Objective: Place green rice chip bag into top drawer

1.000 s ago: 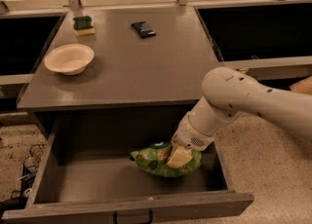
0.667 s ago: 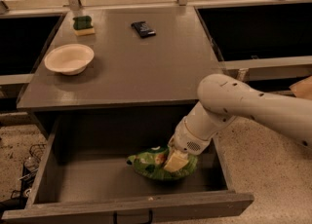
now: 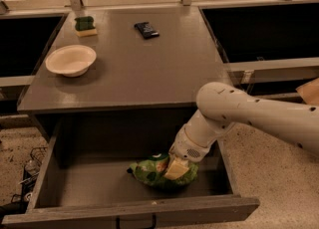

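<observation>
The green rice chip bag (image 3: 151, 172) is crumpled and bright green. It lies low inside the open top drawer (image 3: 75, 212), right of the middle and near the front wall. My gripper (image 3: 176, 169) reaches down into the drawer from the right on a white arm (image 3: 234, 111). It is shut on the right part of the bag. The drawer's dark handle (image 3: 135, 221) shows at the bottom edge.
On the grey table (image 3: 149, 73) above the drawer are a white bowl (image 3: 71, 59) at the left, a green-topped sponge (image 3: 85, 26) behind it, and a small dark packet (image 3: 146, 30) at the back. Dark open compartments flank the table.
My gripper has moved a little left and lower into the drawer, and the green bag has moved with it.
</observation>
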`<action>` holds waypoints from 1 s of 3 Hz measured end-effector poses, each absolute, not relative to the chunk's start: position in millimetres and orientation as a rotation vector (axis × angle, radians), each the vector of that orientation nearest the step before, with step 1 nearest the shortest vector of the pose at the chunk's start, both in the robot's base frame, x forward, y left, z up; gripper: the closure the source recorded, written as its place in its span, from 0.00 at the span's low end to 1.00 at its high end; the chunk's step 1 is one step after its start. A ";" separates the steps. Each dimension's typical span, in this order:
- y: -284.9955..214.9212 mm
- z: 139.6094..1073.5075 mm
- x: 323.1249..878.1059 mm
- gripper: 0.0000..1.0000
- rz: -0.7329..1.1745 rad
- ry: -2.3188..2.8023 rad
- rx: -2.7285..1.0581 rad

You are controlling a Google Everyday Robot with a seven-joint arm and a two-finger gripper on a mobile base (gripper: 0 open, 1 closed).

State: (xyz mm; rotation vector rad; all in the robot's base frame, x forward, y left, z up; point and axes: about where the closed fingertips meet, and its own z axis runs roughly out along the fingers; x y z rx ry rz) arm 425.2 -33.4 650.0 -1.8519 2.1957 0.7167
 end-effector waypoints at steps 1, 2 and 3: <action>-31.1 645.9 424.9 1.00 0.729 2.200 -1.855; -31.1 645.9 424.9 0.82 0.729 2.200 -1.855; -31.1 645.9 424.9 0.58 0.729 2.200 -1.855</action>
